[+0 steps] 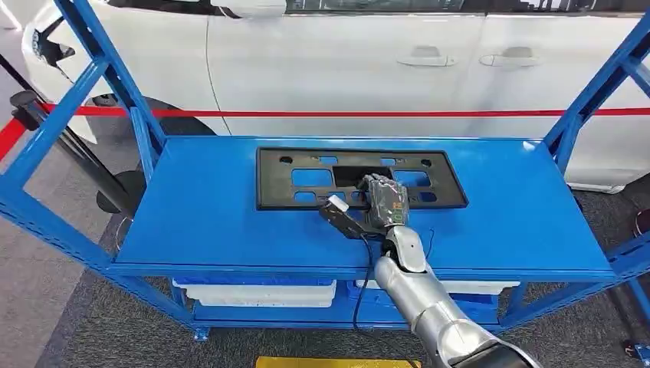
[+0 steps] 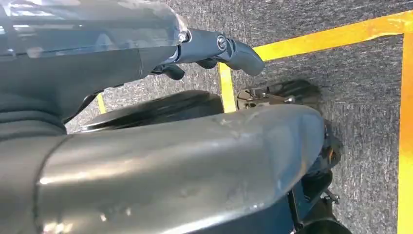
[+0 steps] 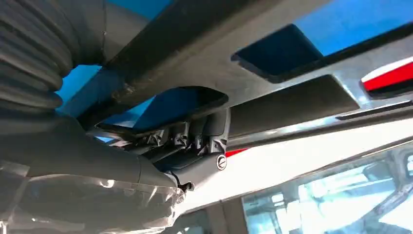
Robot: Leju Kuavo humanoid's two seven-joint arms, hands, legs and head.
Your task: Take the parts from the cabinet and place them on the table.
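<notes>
The black plate frame [image 1: 360, 178] is laid flat on the blue shelf top [image 1: 199, 215], its long axis running from nine o'clock to three o'clock across the head view, with its far edge toward the white car [image 1: 345, 61] at twelve o'clock. The right hand [image 1: 379, 203] is set over the frame's near edge, a little to the three o'clock side of the frame's middle, so the frame lies directly beneath and ahead of the fingers, spreading out toward twelve o'clock from them. In the right wrist view the dark fingers [image 3: 187, 136] are seen hooked through one of the frame's openings, with the thumb [image 1: 337, 213] reaching under the frame, toward the top of the view; the frame appears to be grasped at that edge, though whether it is pinched firmly or merely hooked cannot be settled from this close, skewed picture. The left hand [image 2: 214, 51] is hung by the body over the grey floor, its fingers open and nearly straight with nothing held, and it is well apart from the shelf. The right hand is therefore judged the one placed for the lift, which would be made upward, off the shelf top.
</notes>
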